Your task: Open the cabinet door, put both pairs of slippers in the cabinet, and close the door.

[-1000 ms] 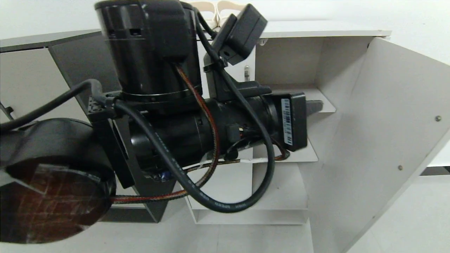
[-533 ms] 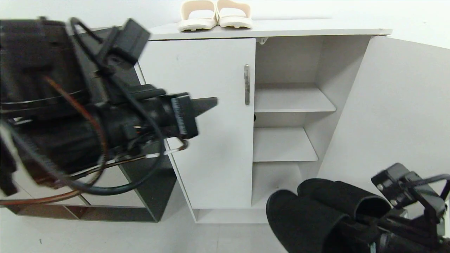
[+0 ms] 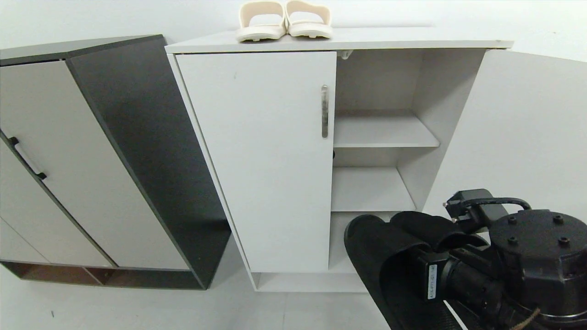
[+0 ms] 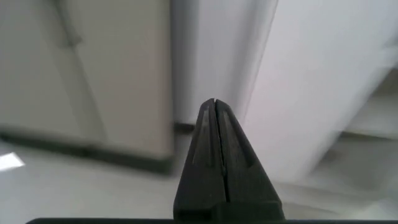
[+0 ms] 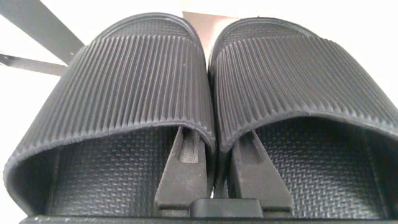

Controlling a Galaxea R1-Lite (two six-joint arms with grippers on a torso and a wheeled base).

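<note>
- Black slippers [image 3: 376, 247] are being carried as a pair at the end of the right arm [image 3: 527, 256], low in the head view and just in front of the bottom compartment of the white cabinet [image 3: 412, 43].
- Beige slippers [image 3: 284, 20] are being kept side by side on top of the white cabinet, near its back edge.
- In the same view the cabinet's right door [image 3: 518, 137] is being held wide open, while its left door [image 3: 257, 156] is lying shut with a metal handle [image 3: 324, 111] upright along its inner edge.
- Two bare shelves, the upper shelf [image 3: 383, 130] and the lower shelf [image 3: 369, 190], are being exposed in the open right half.
- A dark cabinet [image 3: 137, 151] is being seen just beside the white one, on the robot's left.
- In the left wrist view the left gripper [image 4: 214, 109] is being kept with its fingers pressed flat together and nothing between them; blurred pale cabinet fronts and floor [image 4: 56, 186] are being shown beyond it.
- In the right wrist view the right gripper [image 5: 217, 171] is being used with one finger inside each black slipper, under the ribbed straps; the two touching inner walls are being pinched between the fingers.
</note>
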